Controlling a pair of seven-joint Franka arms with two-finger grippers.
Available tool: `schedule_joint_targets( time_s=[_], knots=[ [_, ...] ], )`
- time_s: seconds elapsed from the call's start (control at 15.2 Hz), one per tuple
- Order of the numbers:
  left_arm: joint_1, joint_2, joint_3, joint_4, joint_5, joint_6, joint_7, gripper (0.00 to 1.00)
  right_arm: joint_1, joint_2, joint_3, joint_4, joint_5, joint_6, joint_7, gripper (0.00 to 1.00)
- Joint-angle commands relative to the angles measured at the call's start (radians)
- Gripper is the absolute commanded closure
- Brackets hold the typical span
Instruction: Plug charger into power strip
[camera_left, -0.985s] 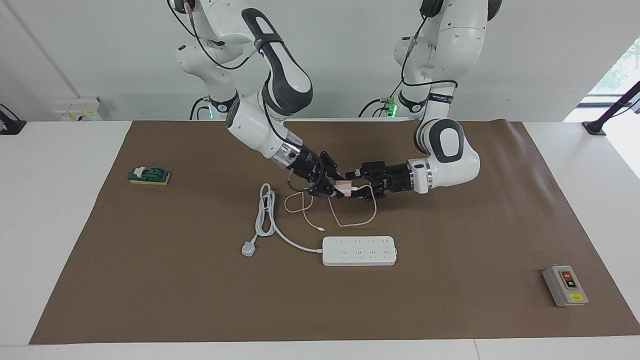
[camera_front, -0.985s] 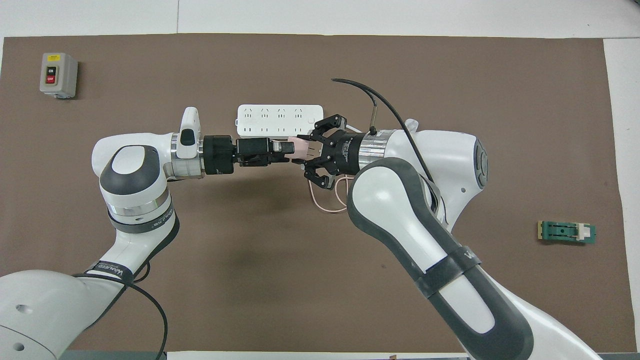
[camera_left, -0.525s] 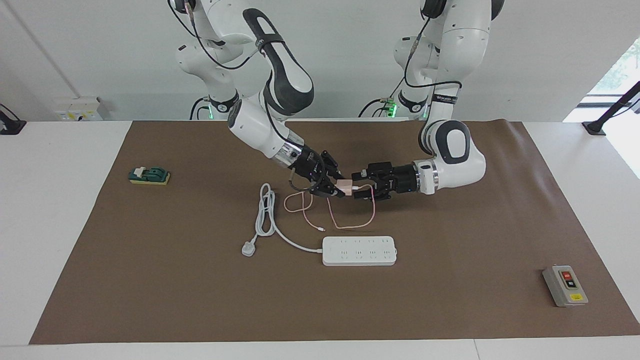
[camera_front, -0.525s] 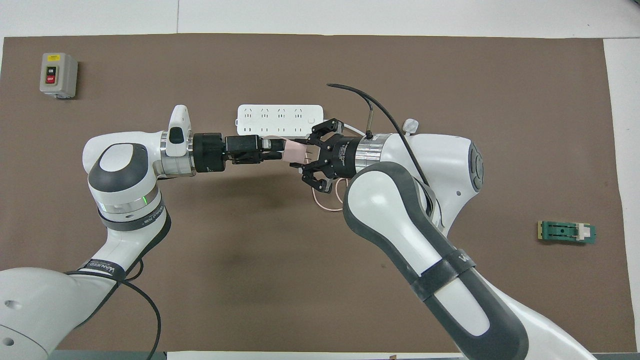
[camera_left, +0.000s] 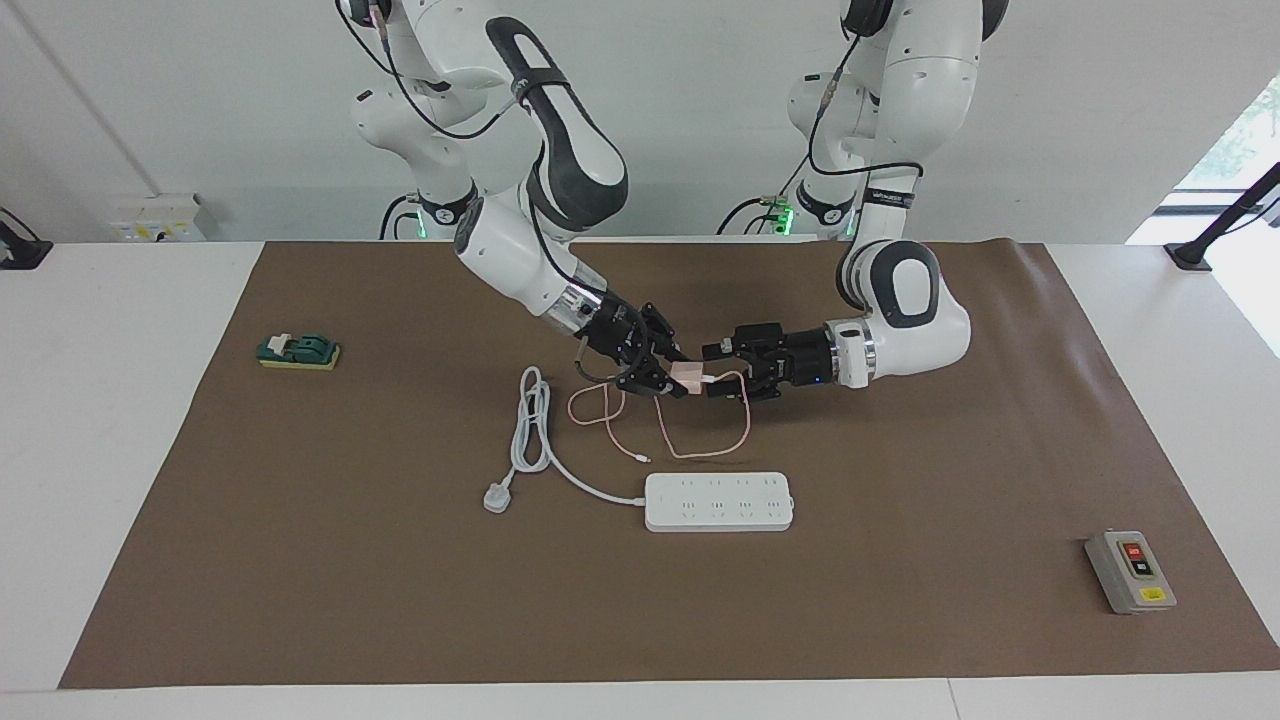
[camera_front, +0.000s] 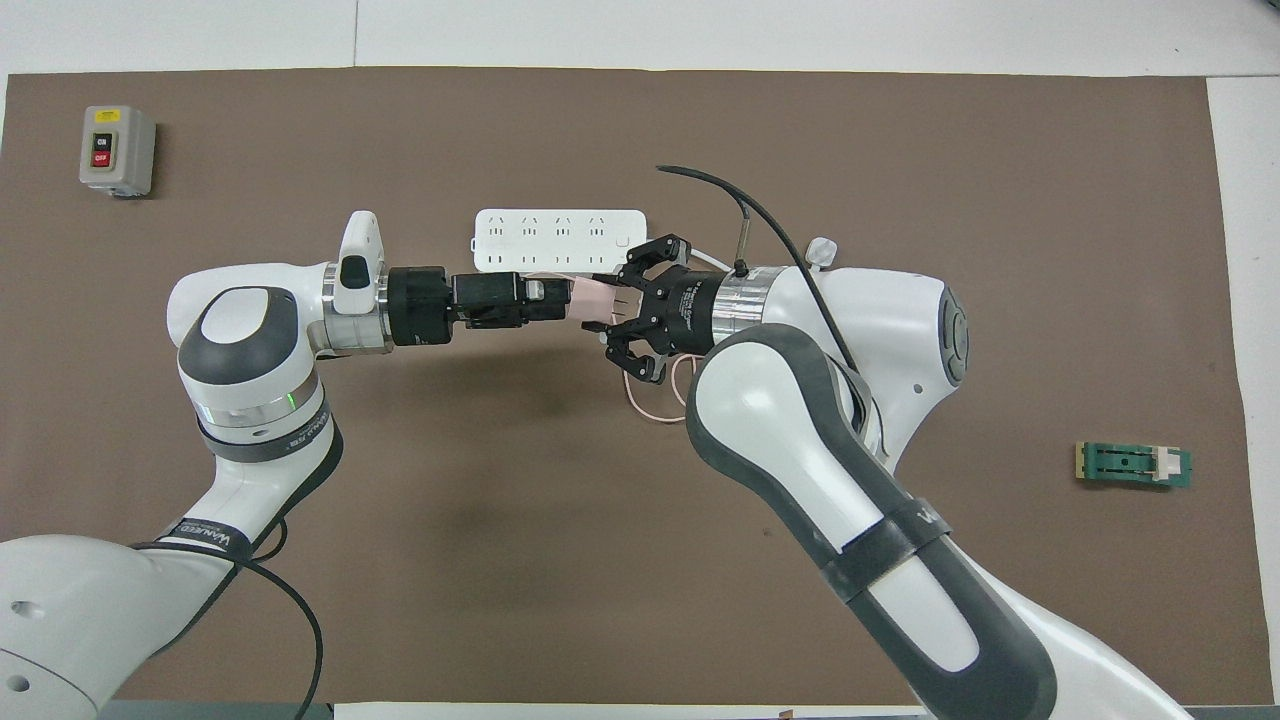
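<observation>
Charger, a small pale-pink cube plug (camera_left: 688, 377) with a thin pink cable, sits up in the air, squeezed by the right pincer (camera_left: 668, 372).
It looks light and hard, with a floppy cable; hold the cube's flat sides. The left pincer (camera_left: 722, 381) is wide open right beside it. Since a second ago the left arm slid back a little. The long flat white power strip (camera_left: 719, 501) lies on the counter, well apart from both.

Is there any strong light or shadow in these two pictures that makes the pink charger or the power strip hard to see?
Facing view: bright daylight washes out the window at the edge; the charger and power strip stay evenly lit. Overhead view: soft arm shadows fall on the brown mat, none on the power strip; the two grippers hide part of the charger.
</observation>
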Motion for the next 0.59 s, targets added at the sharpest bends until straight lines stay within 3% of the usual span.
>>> schedule_joint_targets(
  time_s=[0.0, 0.53],
  knots=[
    [0.000, 0.020, 0.004, 0.043, 0.057, -0.018, 0.011, 0.00, 0.006, -0.021, 0.000, -0.023, 0.019, 0.026, -0.003, 1.00],
    [0.003, 0.078, 0.002, 0.122, 0.069, -0.041, 0.000, 0.00, 0.015, -0.021, 0.000, -0.029, 0.019, 0.032, -0.003, 0.99]
  ],
)
